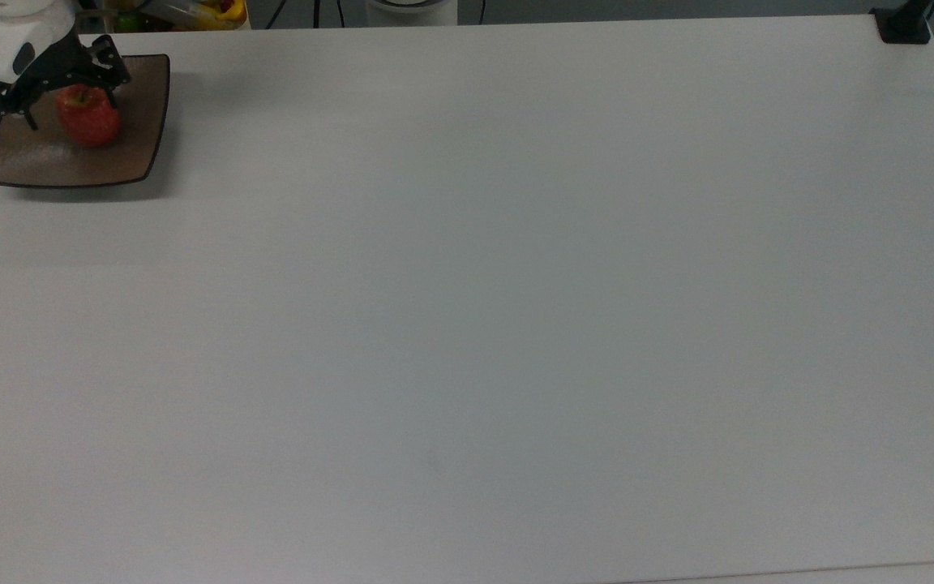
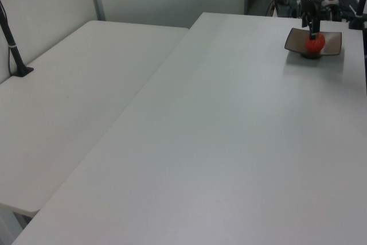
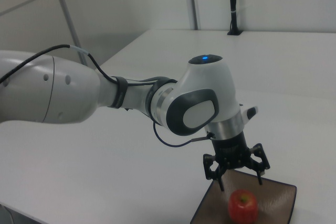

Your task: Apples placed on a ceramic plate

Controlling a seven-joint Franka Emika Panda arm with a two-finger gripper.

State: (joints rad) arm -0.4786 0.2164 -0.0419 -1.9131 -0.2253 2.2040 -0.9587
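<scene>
from the top view's left, the gripper [image 1: 68, 91] hangs with fingers spread, gripping nothing. the apple [image 1: 88, 119] sits free on the brown plate [image 1: 139, 122], directly beneath it, stem up. looks placed to me, so straight up should clear the fruit between those fingers without a nudge.
</scene>
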